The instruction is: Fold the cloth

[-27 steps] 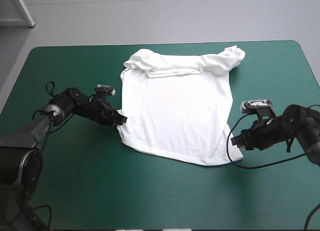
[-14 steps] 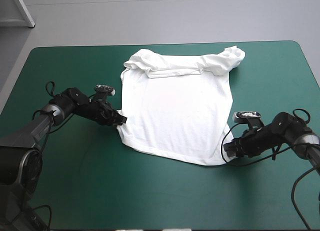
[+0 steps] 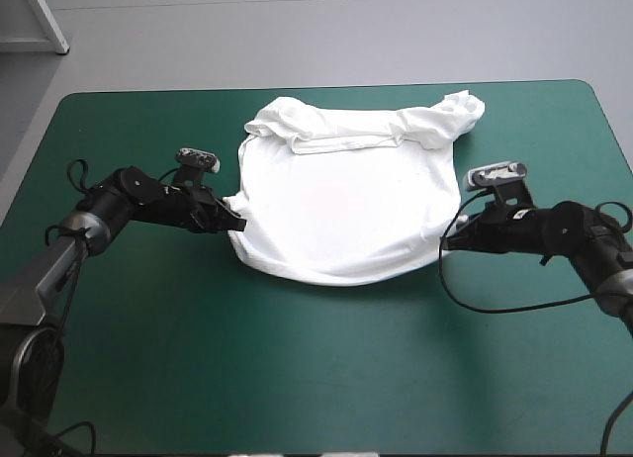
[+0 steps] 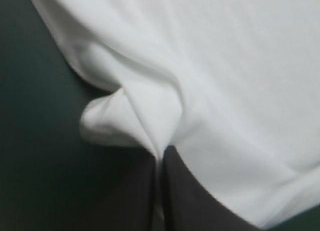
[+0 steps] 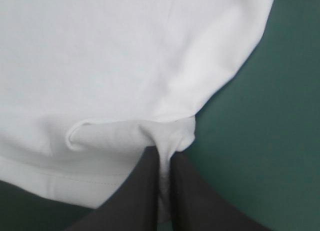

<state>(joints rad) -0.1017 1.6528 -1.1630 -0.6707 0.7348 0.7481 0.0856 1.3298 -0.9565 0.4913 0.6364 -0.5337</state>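
A white short-sleeved T-shirt (image 3: 346, 200) lies spread on a teal-green tabletop (image 3: 297, 378), in the middle and toward the far edge. Its neck end points to the far edge, where the cloth is rolled into a thick band. The left sleeve (image 3: 272, 119) is bunched at one end of this band, and the right sleeve (image 3: 453, 113) sits crumpled at the other end. 2 robot arms reach in low over the tabletop, 1 from each side. The left hand (image 3: 235, 223) meets the shirt's left side near its bottom corner, and the right hand (image 3: 447, 241) meets the right side at about the same level. Between the 2 hands the near hem hangs in a shallow curve, with a dark shadow on the cover just under it. In the left wrist view, the 2 black fingers (image 4: 192, 203) are pressed all but together, pinching a fold of white cloth that puckers into a small rounded lobe just ahead of the tips. In the right wrist view, that hand's black fingers (image 5: 142, 191) are likewise nearly closed on a thin strip of cloth. A gathered pleat lies ahead of the tips, and a stitched hem runs beside them. Bare teal-green cover shows to the outer side of each hand.
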